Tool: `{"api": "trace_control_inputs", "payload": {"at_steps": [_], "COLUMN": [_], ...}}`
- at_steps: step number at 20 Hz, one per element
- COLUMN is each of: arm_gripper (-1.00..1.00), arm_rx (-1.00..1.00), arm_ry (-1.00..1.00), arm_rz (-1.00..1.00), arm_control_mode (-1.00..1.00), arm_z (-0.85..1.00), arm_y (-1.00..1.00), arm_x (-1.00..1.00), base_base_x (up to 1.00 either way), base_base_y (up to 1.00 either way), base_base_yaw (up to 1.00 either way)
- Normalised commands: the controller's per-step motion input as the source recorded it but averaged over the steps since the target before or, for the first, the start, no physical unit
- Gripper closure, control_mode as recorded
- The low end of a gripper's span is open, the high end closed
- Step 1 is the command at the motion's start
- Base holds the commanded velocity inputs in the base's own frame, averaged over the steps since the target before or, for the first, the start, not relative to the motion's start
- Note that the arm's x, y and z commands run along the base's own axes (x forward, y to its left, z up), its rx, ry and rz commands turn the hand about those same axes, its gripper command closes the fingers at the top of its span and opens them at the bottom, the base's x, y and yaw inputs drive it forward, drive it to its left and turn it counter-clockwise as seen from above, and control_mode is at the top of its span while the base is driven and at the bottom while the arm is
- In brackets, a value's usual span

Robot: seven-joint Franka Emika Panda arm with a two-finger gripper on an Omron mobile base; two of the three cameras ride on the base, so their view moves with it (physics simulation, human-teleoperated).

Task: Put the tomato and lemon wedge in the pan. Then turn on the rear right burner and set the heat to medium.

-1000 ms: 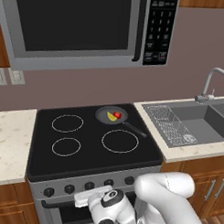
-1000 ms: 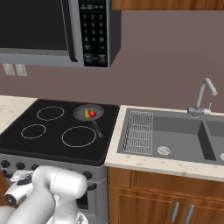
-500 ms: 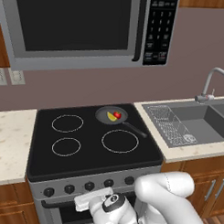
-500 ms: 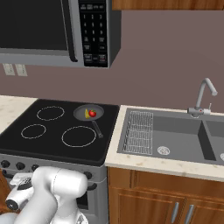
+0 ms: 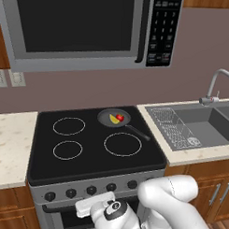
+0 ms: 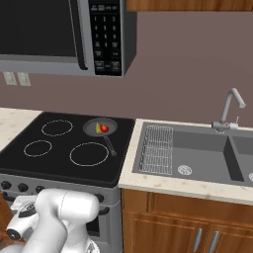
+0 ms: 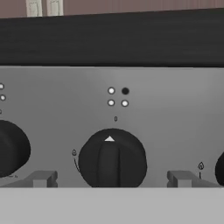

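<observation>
The dark grey pan (image 5: 105,117) sits on the rear right burner of the black cooktop and covers it, its handle (image 5: 137,132) pointing front right. Inside lie the red tomato (image 5: 120,117) and the yellow lemon wedge (image 5: 114,119), also seen as tomato (image 6: 104,128) and lemon wedge (image 6: 98,128). My gripper (image 7: 111,178) is low in front of the stove's control panel, open, its fingertips (image 7: 42,178) on either side of a black knob (image 7: 112,158) without touching it. The knob's white marker points straight up. Above it, the upper right of several dots is dark.
A row of black knobs (image 5: 91,190) runs along the stove front, with neighbouring knobs (image 7: 12,148) close on each side. A microwave (image 5: 82,28) hangs above the cooktop. The sink (image 6: 197,153) with a wire rack and faucet lies to the right.
The hand has sunk a little lower in front of the knob row. Pan, tomato and lemon wedge have not moved. The jaws stay open.
</observation>
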Motion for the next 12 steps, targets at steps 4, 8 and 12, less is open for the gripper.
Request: {"api": "trace_control_inputs", "payload": {"at_steps": [4, 8, 12], "arm_gripper": [-1.0, -1.0, -1.0], "arm_rx": [0.0, 0.0, 0.0], "arm_ry": [-0.01, 0.0, 0.0], "arm_rz": [0.0, 0.0, 0.0], "arm_control_mode": [-1.0, -1.0, -1.0], "arm_z": [0.07, 0.0, 0.0], "arm_y": [0.0, 0.0, 0.0], "arm_x": [0.05, 0.16, 0.21], "base_base_x": [0.0, 0.0, 0.0], "base_base_y": [0.0, 0.0, 0.0], "base_base_yaw": [0.0, 0.0, 0.0]}}
